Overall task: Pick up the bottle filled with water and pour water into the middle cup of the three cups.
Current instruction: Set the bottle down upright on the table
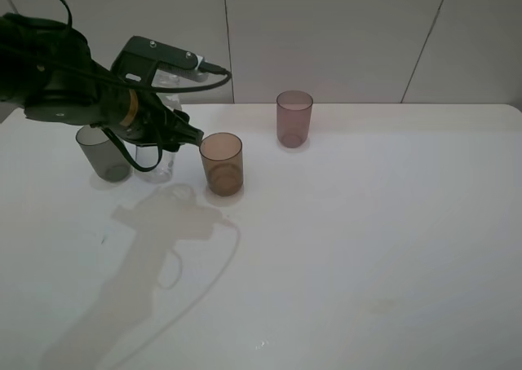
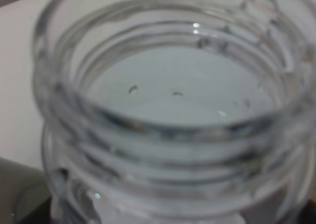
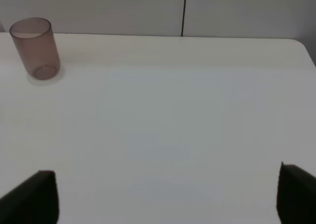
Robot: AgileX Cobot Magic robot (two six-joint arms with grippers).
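Note:
The clear bottle stands upright between the smoky grey cup and the amber-brown middle cup, its base at or just above the table. My left gripper is closed around its body. In the left wrist view the bottle's ribbed open neck fills the picture, with water inside, and hides the fingers. The mauve-purple cup stands further back right and also shows in the right wrist view. My right gripper is open and empty above bare table, well away from the cups.
The white table stretches from the cups to the front and right. A pale wall runs behind its back edge. The left arm's cable loops down beside the bottle and close to the amber cup.

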